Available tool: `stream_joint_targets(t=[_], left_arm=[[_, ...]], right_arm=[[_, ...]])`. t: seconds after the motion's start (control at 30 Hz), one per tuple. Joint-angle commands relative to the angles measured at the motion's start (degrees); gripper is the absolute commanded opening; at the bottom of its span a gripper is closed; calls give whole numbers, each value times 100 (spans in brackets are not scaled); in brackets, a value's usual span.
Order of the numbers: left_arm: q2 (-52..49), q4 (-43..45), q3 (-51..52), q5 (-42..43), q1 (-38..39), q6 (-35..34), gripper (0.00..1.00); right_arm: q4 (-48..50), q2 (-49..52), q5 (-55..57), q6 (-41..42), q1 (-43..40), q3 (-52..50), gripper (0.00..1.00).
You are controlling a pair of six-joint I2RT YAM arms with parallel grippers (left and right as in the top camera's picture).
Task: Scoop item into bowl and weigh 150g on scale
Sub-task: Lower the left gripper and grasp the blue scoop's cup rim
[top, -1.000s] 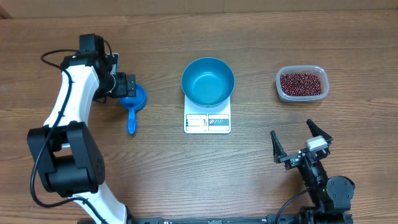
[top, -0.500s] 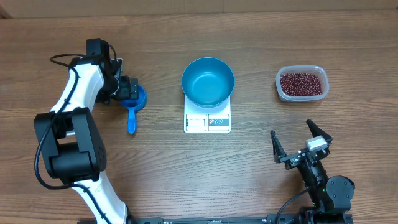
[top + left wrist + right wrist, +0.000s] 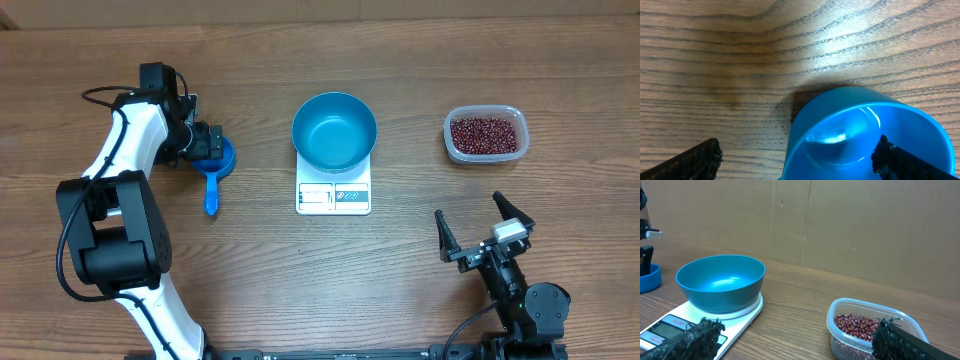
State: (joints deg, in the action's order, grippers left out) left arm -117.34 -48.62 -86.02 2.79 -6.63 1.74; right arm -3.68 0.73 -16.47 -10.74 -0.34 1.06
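Left arm reaches out over the left side of the wooden table (image 3: 300, 290), elbow bent and wrist turned in toward centre. Left gripper (image 3: 211, 141) sits low over the cup of the small blue plastic handled scoop (image 3: 212, 172), jaws spread wide, not clamped on it. In the wrist view one finger (image 3: 697, 159) is off to the side over bare wood and the other is across the cup rim.

Right arm is parked near the front edge on the right. Right gripper (image 3: 475, 226) is also wide apart, holding nothing, well clear of everything.

Versus a second ago: left arm links have swung a bit toward the back and right, then no change over the last half second. Scoop, right arm and the rest haven't moved.

Round teal-blue bowl (image 3: 334, 130) sits on the small white square scale (image 3: 333, 197), nothing in it. Dark red-brown beans (image 3: 486, 134) are all in the clear plastic tub (image 3: 449, 146), back right. Brown cardboard wall (image 3: 840, 230) behind the table.
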Motion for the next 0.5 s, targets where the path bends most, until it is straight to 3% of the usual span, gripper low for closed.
stream_joint_targets(t=[0.0, 0.47], left_arm=[[-87, 9, -140, -39, -15, 90, 100], [-439, 55, -136, -42, -13, 109, 99]], right_arm=[[33, -57, 33, 17, 22, -61, 100], [33, -57, 33, 17, 22, -61, 100]])
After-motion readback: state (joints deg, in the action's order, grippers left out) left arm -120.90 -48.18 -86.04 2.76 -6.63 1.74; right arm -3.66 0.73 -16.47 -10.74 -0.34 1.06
